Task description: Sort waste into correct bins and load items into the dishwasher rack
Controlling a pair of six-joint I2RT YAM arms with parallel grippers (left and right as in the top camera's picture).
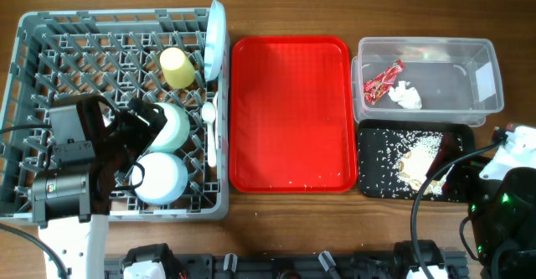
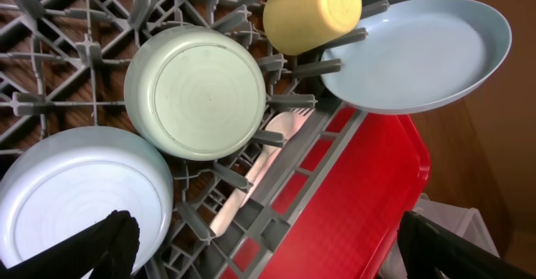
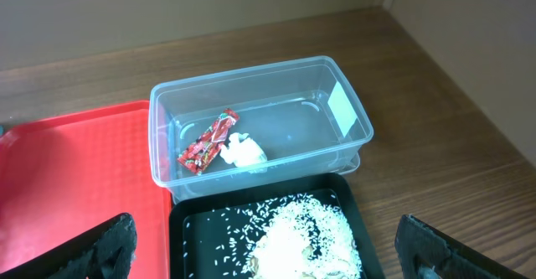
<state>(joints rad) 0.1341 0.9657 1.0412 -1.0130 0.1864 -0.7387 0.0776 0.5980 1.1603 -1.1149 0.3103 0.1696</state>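
Observation:
The grey dishwasher rack (image 1: 33,28) holds an upright light-blue plate (image 1: 215,40), a yellow-green cup (image 1: 177,67), two upside-down bowls (image 1: 172,126) (image 1: 163,178), and a white fork and spoon (image 1: 210,128). My left gripper (image 2: 276,258) is open and empty above the rack, near the light-blue bowl (image 2: 75,195) and the cutlery (image 2: 272,145). The clear tub (image 1: 427,53) holds the red wrapper (image 1: 383,80) and the napkin (image 1: 406,95). Rice crumbs (image 1: 419,157) lie in the black tray (image 1: 373,157). My right gripper (image 3: 276,254) is open and empty above the black tray (image 3: 201,229).
The big red tray (image 1: 289,111) lies between the rack and the bins, with nothing on it. The left arm (image 1: 75,162) reaches over the rack's front left. Bare wooden table lies right of the tub (image 3: 352,111).

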